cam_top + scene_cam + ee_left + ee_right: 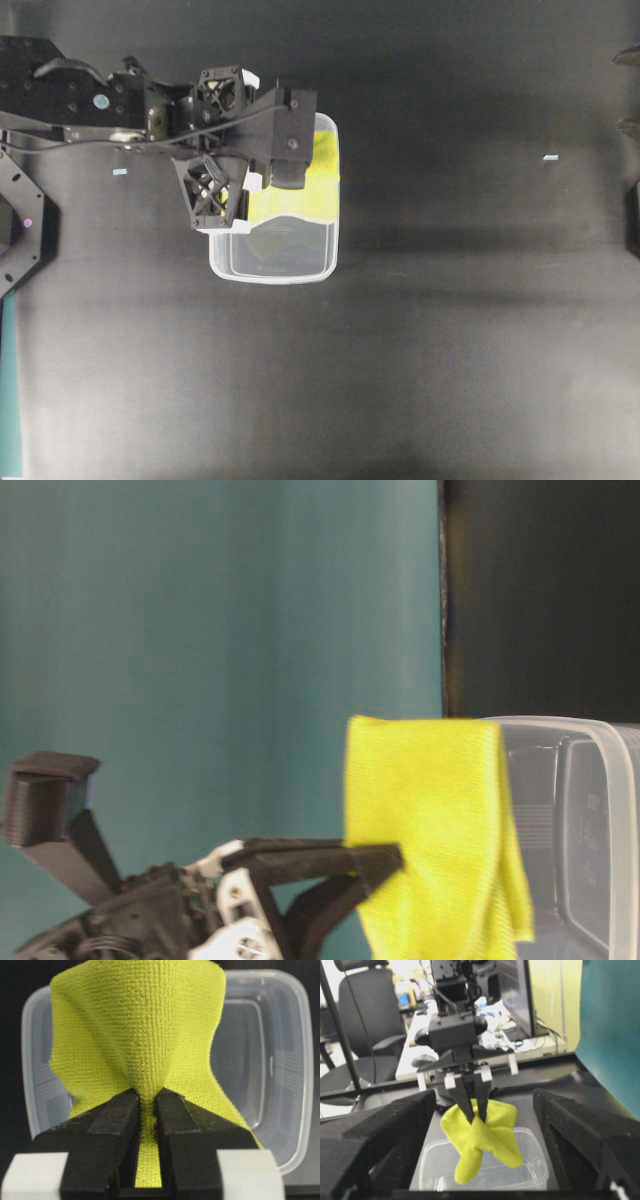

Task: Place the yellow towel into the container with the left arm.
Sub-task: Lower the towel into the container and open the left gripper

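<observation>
One black tabletop point(450, 350) — teal wall point(220, 610), office chair point(375, 1005) behind

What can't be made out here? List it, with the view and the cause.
- Overhead: most of the yellow towel and the far part of the container, covered by the left gripper.
- Table-level: the container's base, cut off by the bottom and right edges.
- Left wrist: the towel's lower end, behind the fingers.
- Right wrist: whether the towel touches the container floor; blurred.

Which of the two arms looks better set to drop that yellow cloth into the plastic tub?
Left: the left gripper already pinches the yellow towel right above the container; the right gripper is open and apart.
</observation>
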You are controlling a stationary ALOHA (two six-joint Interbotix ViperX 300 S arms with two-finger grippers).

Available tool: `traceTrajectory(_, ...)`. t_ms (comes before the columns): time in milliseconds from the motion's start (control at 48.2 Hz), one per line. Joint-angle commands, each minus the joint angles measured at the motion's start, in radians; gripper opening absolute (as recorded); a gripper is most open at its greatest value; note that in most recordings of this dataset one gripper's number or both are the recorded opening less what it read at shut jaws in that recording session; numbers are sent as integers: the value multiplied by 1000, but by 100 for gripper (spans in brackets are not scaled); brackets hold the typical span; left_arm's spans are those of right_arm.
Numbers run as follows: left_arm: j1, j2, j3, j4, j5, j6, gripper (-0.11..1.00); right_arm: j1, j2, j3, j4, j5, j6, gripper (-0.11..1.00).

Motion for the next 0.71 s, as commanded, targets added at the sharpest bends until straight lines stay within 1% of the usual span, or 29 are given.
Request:
traceTrajectory(0, 2, 5, 5, 2, -14, -9, 10, -2, 5, -14, 5, -6, 2, 76)
traceTrajectory(42, 0, 9, 8, 3, -14, -11, 20, -2, 5, -14, 5, -6, 2, 76)
traceTrajectory(208, 2, 35, -2, 3, -23, -12, 69, -2, 5, -14, 5, -3, 2, 76)
traceTrajectory(291, 0, 41, -5, 2, -26, 0, 87, -2, 5, -14, 5, -3, 2, 76)
traceTrajectory(332, 0, 41, -5, 2, -28, 2, 90, -2, 5, -14, 5, -3, 2, 76)
traceTrajectory(415, 0, 40, -3, 3, -28, -9, 89, -2, 3, -14, 5, -2, 2, 76)
traceTrajectory(540, 0, 32, -5, 2, -21, -21, 91, -2, 3, -14, 5, -2, 2, 76)
traceTrajectory(685, -11, -57, -18, 3, -28, -72, 91, -2, 3, -14, 5, -2, 2, 76)
